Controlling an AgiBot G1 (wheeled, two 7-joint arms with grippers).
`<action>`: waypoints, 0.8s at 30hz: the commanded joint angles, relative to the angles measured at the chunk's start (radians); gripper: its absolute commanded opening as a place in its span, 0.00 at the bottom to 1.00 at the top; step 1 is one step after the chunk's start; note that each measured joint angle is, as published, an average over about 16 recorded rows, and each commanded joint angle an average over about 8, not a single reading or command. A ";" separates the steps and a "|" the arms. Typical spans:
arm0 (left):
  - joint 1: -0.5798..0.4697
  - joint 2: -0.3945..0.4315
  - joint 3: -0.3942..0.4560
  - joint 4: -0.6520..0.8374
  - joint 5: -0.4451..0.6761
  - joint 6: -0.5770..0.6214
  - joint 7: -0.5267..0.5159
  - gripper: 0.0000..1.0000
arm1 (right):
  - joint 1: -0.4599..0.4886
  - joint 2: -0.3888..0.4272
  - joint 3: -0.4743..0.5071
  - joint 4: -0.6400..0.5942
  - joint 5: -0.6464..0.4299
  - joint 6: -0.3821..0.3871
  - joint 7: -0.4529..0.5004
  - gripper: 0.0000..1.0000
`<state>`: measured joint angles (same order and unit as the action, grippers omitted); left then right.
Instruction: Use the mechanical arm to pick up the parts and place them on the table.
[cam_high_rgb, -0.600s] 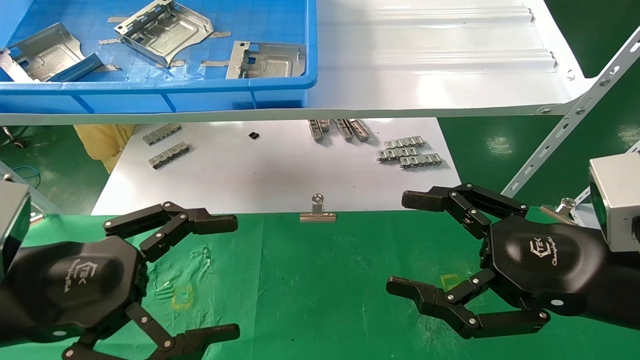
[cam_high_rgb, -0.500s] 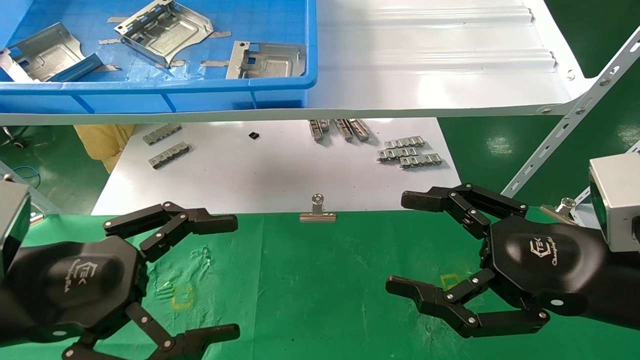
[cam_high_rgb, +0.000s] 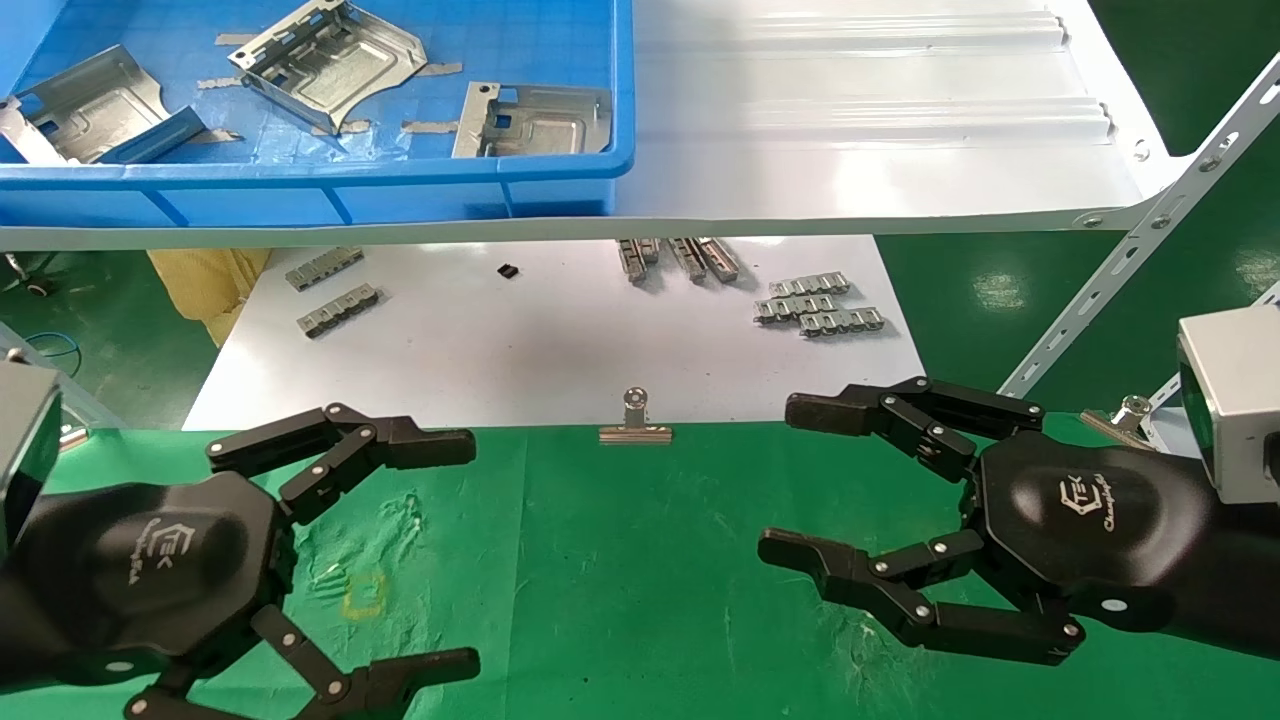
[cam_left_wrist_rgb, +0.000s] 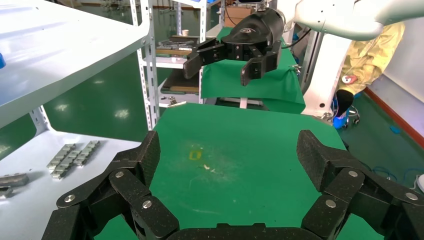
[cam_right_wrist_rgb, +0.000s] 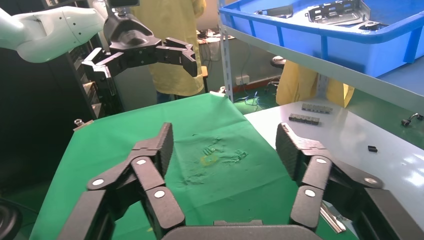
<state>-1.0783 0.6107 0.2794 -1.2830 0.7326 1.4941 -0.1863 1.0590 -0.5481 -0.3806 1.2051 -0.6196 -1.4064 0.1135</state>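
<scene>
Three silver stamped metal parts lie in a blue bin (cam_high_rgb: 320, 185) on the upper shelf: one at the left (cam_high_rgb: 90, 105), one in the middle (cam_high_rgb: 330, 60), one at the right (cam_high_rgb: 535, 120). They also show in the right wrist view (cam_right_wrist_rgb: 335, 11). My left gripper (cam_high_rgb: 455, 545) hovers open and empty over the green cloth table (cam_high_rgb: 620, 560) at the near left. My right gripper (cam_high_rgb: 795, 480) hovers open and empty over the table at the near right. Each wrist view shows green cloth between its own black fingers (cam_left_wrist_rgb: 145, 160) (cam_right_wrist_rgb: 162, 145).
A glossy white ribbed shelf (cam_high_rgb: 860, 120) carries the bin. Below it a white board (cam_high_rgb: 560, 340) holds small ridged metal strips (cam_high_rgb: 815, 305) (cam_high_rgb: 330, 295). A silver binder clip (cam_high_rgb: 635, 425) sits at the cloth's far edge. A slotted steel brace (cam_high_rgb: 1140, 250) slants at the right.
My right gripper's fingers have closed slightly. The left gripper and the parts have not moved.
</scene>
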 joint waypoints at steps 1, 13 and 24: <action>0.002 0.000 0.000 0.001 -0.001 0.001 0.000 1.00 | 0.000 0.000 0.000 0.000 0.000 0.000 0.000 0.00; -0.200 0.029 0.026 0.018 0.093 -0.041 -0.073 1.00 | 0.000 0.000 0.000 0.000 0.000 0.000 0.000 0.00; -0.676 0.250 0.164 0.464 0.422 -0.151 -0.118 1.00 | 0.000 0.000 0.000 0.000 0.000 0.000 0.000 0.00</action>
<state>-1.7365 0.8567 0.4394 -0.8143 1.1465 1.3300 -0.2902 1.0591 -0.5481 -0.3806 1.2051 -0.6196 -1.4064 0.1135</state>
